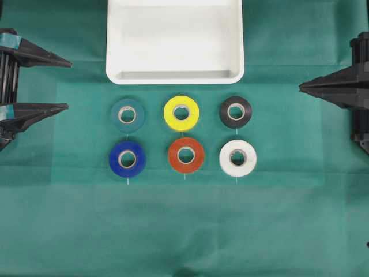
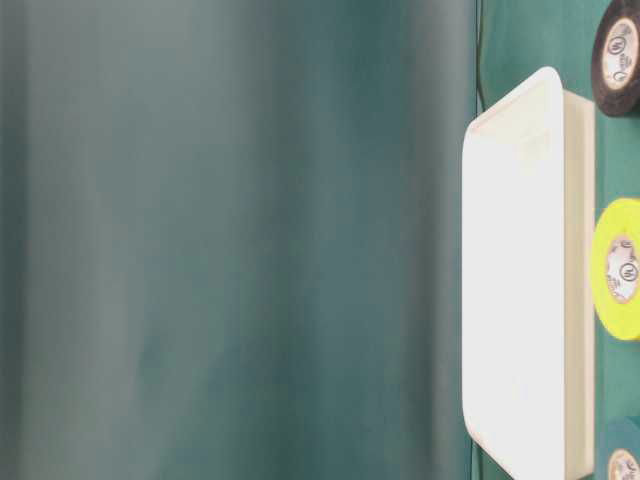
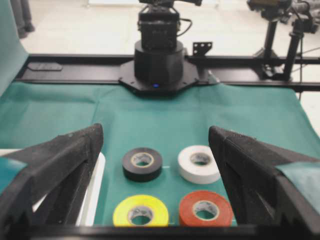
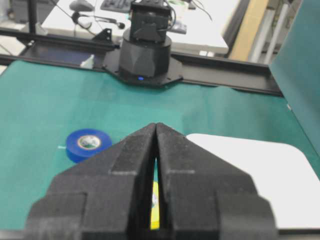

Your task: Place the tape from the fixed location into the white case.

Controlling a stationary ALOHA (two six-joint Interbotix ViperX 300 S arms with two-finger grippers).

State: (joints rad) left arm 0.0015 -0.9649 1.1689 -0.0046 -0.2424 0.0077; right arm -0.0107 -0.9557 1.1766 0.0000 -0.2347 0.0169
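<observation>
I see the white tape roll (image 1: 237, 157) lying flat on the green worktop (image 1: 184, 231), bottom right of six rolls, below the black roll (image 1: 235, 112), apart from the white case (image 1: 174, 40). Left hand (image 1: 68, 85) spread wide, right hand (image 1: 300, 87) pressed together, both empty.

My left end effector (image 1: 68, 85) at the left edge, fingers spread wide and empty, my right end effector (image 1: 301, 88) opposite, fingers pressed together, empty

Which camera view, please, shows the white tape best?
The overhead view: the white tape lies whole and unobstructed, bottom right of the six rolls. The left wrist view also shows it, lower and between the open fingers. The table-level and right wrist views miss it.
</observation>
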